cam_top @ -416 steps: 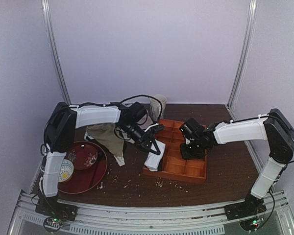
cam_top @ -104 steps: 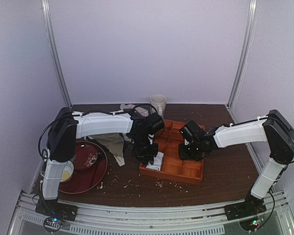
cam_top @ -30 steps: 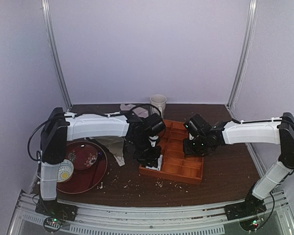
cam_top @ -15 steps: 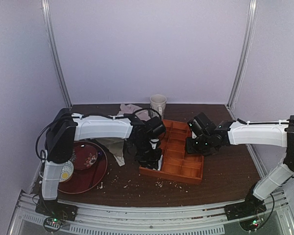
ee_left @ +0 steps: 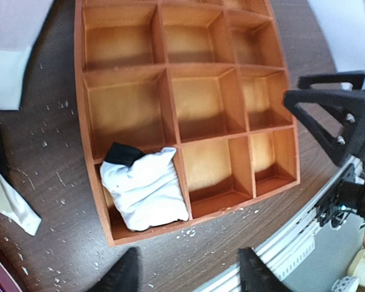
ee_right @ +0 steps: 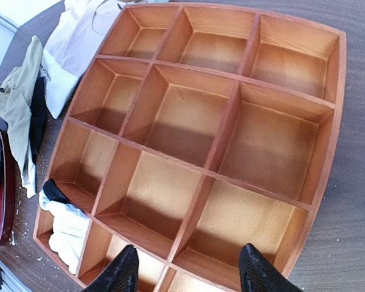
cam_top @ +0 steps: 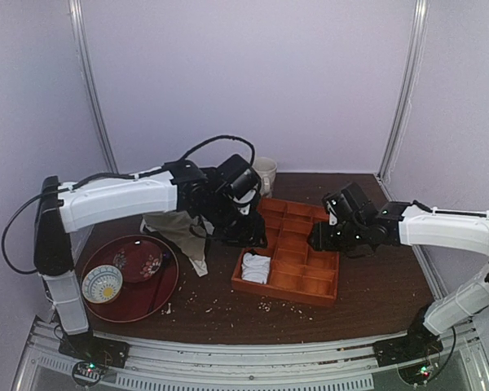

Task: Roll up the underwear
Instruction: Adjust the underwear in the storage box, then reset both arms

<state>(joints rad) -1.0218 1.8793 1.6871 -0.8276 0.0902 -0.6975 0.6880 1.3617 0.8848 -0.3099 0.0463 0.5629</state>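
The underwear (cam_top: 255,266) lies as a rolled white bundle with a black hem in the near-left compartment of the orange wooden tray (cam_top: 289,293). It also shows in the left wrist view as the underwear (ee_left: 146,188) and at the lower left of the right wrist view (ee_right: 64,228). My left gripper (cam_top: 246,235) hangs above the tray's left side, open, with nothing between its fingers (ee_left: 188,278). Over the tray's right side my right gripper (cam_top: 322,236) is also open and empty (ee_right: 190,275), above bare compartments.
An olive-beige garment (cam_top: 175,228) lies left of the tray, and a pale cloth (ee_right: 79,36) lies behind it. A red lacquer plate (cam_top: 147,297) with a small bowl (cam_top: 102,283) sits at the near left. A cup (cam_top: 266,169) stands at the back. Crumbs dot the table.
My left gripper has opened and risen off the bundle, leaving it in its compartment. My right gripper has opened wider and drawn back to the right.
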